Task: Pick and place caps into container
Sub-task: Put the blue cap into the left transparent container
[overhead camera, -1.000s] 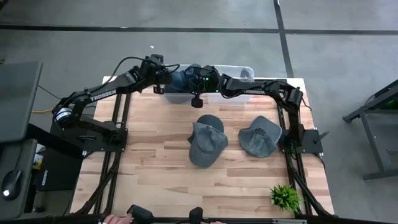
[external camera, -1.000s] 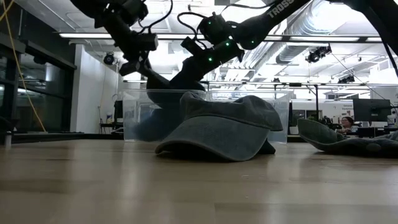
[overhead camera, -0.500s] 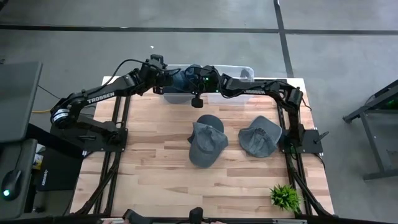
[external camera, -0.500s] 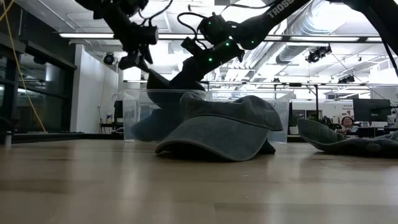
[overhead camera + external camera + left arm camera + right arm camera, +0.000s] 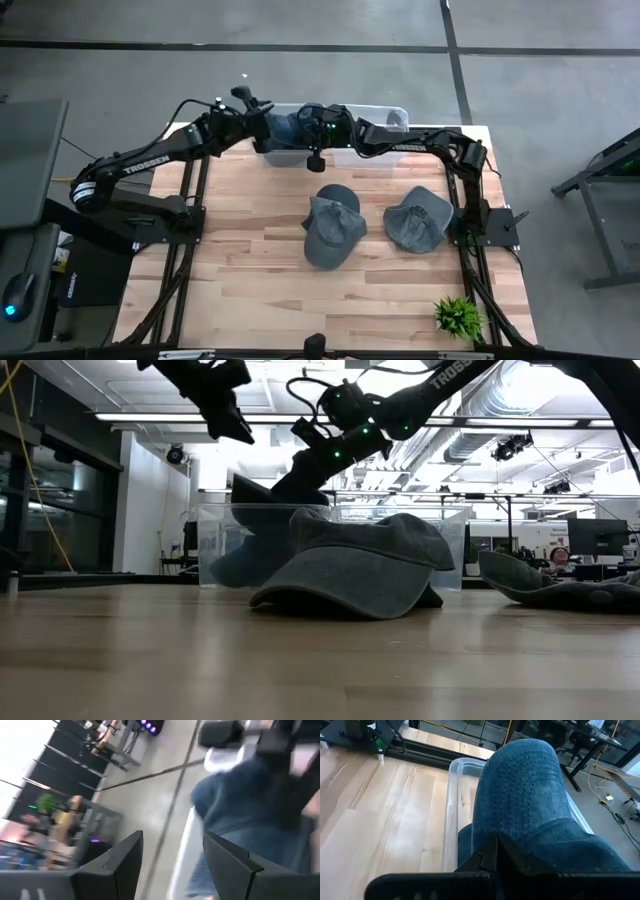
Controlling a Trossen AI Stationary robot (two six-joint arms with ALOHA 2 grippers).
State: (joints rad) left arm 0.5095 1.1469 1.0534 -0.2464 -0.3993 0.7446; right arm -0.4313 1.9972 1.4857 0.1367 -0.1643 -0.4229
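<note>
A dark blue cap (image 5: 285,125) is held over the clear plastic container (image 5: 385,113) at the table's far edge. Part of the cap (image 5: 252,490) pokes above the container rim. My right gripper (image 5: 300,128) reaches over the container from the table's right and is shut on this cap (image 5: 525,785). My left gripper (image 5: 257,100) hangs open above the container's left end (image 5: 232,420), touching nothing. Its fingers frame the cap (image 5: 240,800) from a distance. Two slate grey caps (image 5: 333,228) (image 5: 418,218) lie brim-down on the wood table. My right gripper pinches the blue cap's fabric (image 5: 520,840) between its two shut fingers (image 5: 495,852), slanting down from the table's right. The fingers themselves hide the exact spot. The cap is held up over the container, with its brim sticking up past the rim.
The nearer grey cap (image 5: 360,565) lies mid-table in front of the container (image 5: 450,550), the other (image 5: 555,590) to its right. A small green plant (image 5: 458,316) stands at the near right corner. Bare wood covers the table's left and near parts.
My left gripper has risen from just above the container and drawn back toward the table's left, away from the blue cap. The right gripper and the cap have stayed where they were.
</note>
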